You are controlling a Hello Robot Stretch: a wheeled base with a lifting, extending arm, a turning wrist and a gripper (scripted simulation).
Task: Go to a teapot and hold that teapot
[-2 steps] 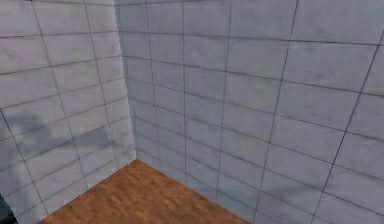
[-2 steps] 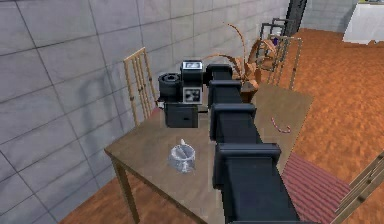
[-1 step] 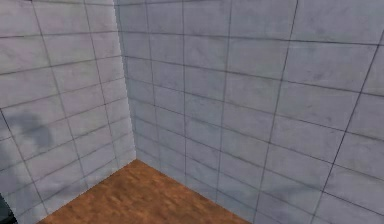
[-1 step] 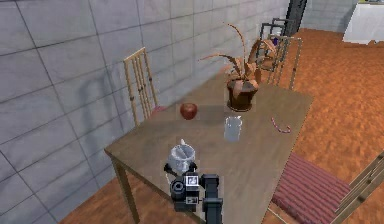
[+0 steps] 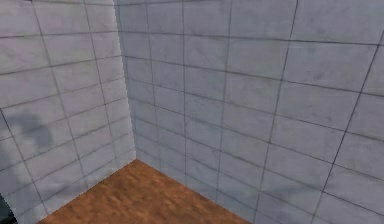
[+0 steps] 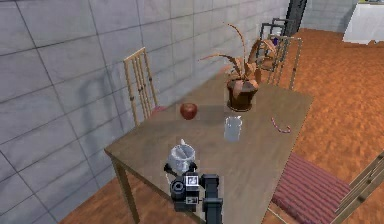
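Observation:
A small grey-white teapot (image 6: 182,155) stands on the wooden table (image 6: 200,140), near its front end in the arm side view. Just below it is my gripper (image 6: 183,176), with its dark body at the end of the arm (image 6: 211,203) that rises from the bottom edge. The teapot rests on the tabletop right at the gripper's far end, so I cannot tell whether the gripper holds anything.
On the table also stand a red apple (image 6: 188,111), a clear jar (image 6: 233,128) and a potted plant (image 6: 241,90). Chairs (image 6: 141,82) flank the table, one with a striped seat (image 6: 318,190). In the forward view, tiled walls (image 5: 200,90) meet in a corner over wood floor (image 5: 150,198).

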